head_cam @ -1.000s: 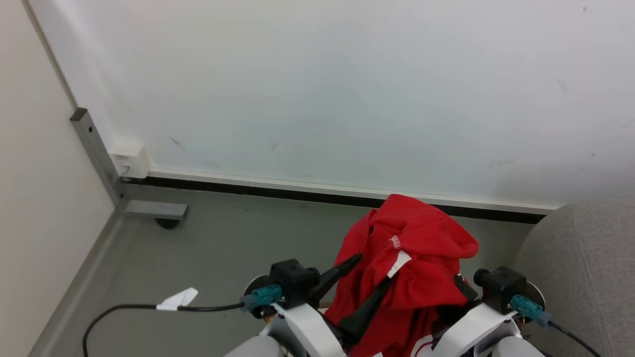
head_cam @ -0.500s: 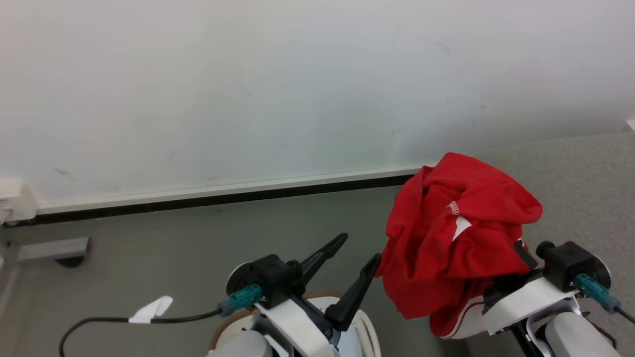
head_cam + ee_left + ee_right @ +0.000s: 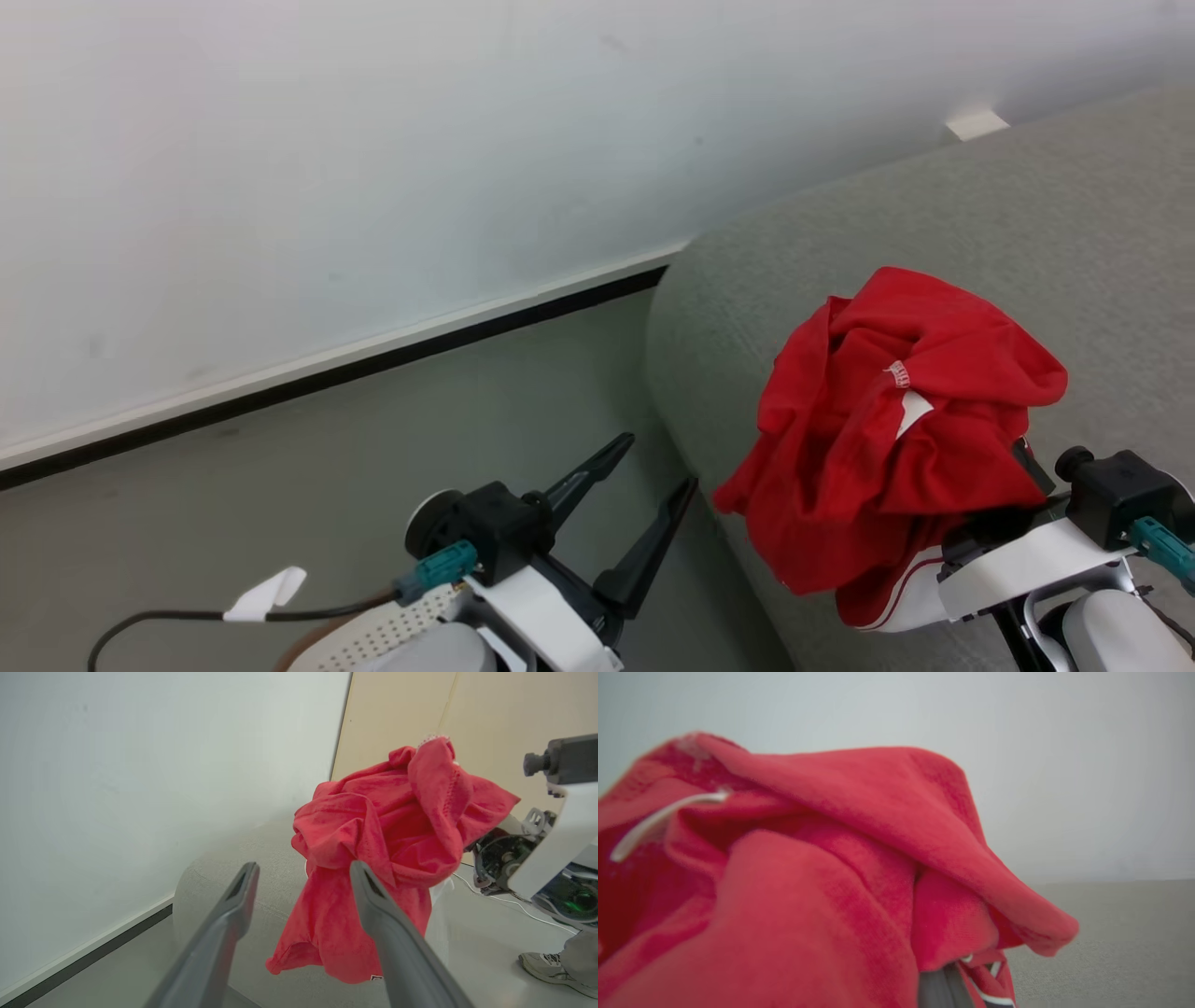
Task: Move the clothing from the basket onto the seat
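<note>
The red clothing (image 3: 896, 420) hangs bunched over my right gripper, whose fingers (image 3: 936, 989) are mostly buried under the cloth and shut on it. A white neck label and white striped trim show on it. It hangs over the left end of the grey seat (image 3: 1027, 215); whether it touches the seat I cannot tell. My left gripper (image 3: 658, 461) stands open and holds nothing, left of the clothing and above the floor. In the left wrist view its gripper (image 3: 303, 868) points toward the clothing (image 3: 387, 826) and the seat (image 3: 219, 872). A perforated edge of the basket (image 3: 383, 635) shows at the bottom left.
A white wall with a black skirting strip (image 3: 327, 378) runs behind the grey floor. A black cable with a white tag (image 3: 266, 593) trails from my left wrist. A person's shoe (image 3: 546, 966) stands on the floor beyond my right arm (image 3: 556, 826).
The head view has swung right, bringing the seat into the picture. The left gripper's fingers, earlier against the clothing, are now apart from it. The right gripper still carries the clothing.
</note>
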### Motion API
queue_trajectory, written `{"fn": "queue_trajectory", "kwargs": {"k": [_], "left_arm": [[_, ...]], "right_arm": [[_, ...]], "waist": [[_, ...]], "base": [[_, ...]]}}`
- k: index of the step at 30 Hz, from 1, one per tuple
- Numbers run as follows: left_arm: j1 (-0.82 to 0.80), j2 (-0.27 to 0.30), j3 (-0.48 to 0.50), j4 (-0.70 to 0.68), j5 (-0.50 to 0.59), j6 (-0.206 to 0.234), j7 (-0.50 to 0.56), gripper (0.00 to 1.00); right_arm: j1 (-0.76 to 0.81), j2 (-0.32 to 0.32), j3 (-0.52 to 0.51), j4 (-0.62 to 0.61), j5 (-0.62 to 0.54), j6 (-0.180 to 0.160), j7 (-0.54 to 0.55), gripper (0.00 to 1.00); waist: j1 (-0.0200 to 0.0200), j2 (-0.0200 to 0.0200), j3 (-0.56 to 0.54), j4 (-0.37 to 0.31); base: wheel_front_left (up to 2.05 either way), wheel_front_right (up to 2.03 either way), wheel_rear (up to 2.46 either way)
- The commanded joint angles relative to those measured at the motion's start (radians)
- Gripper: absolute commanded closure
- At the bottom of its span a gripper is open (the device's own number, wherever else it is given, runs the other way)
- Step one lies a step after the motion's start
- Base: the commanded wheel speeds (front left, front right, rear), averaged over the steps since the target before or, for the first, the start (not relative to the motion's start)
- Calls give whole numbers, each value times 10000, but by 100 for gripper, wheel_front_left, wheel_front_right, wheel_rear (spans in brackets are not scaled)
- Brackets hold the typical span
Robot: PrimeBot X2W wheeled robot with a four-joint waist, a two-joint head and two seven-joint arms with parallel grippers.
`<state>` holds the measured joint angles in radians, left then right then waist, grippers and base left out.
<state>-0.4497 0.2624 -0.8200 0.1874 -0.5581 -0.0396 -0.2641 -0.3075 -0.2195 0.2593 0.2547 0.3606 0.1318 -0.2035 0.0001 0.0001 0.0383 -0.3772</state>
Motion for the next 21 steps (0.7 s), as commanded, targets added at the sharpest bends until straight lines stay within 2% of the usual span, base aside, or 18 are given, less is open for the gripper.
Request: {"fn": "queue_trajectory", "kwargs": {"k": [1,6,11,15,17,21], "left_arm": [[111,-7,47,26,136,-28,-4,0],[4,-76,135,150,322,-168,-3,0],[-282,-89,158,193,514,-288,-4,0],[-646,70,137,105,637,-365,139,0],[-877,172,132,-1,667,-409,271,0],[-1338,441,205,-338,805,-444,501,0]], "right_arm": [[34,49,10,-143,-62,-21,16,100],[-205,15,-11,-303,-106,-21,209,100],[-851,-231,21,-387,-110,-21,441,100],[-1961,-606,-154,-267,85,-21,748,100],[-2586,-996,-339,-172,-91,-21,906,100],[-3760,-1477,-960,-32,40,-21,1128,100]], "waist": [[-1,-1,204,-379],[-1,-1,383,-555],[-1,-1,817,-444],[-1,-1,1587,-80],[-1,-1,2077,190],[-1,-1,3133,703]], "base": [[0,0,0],[0,0,0],[0,0,0],[0,0,0],[0,0,0],[0,0,0]]}}
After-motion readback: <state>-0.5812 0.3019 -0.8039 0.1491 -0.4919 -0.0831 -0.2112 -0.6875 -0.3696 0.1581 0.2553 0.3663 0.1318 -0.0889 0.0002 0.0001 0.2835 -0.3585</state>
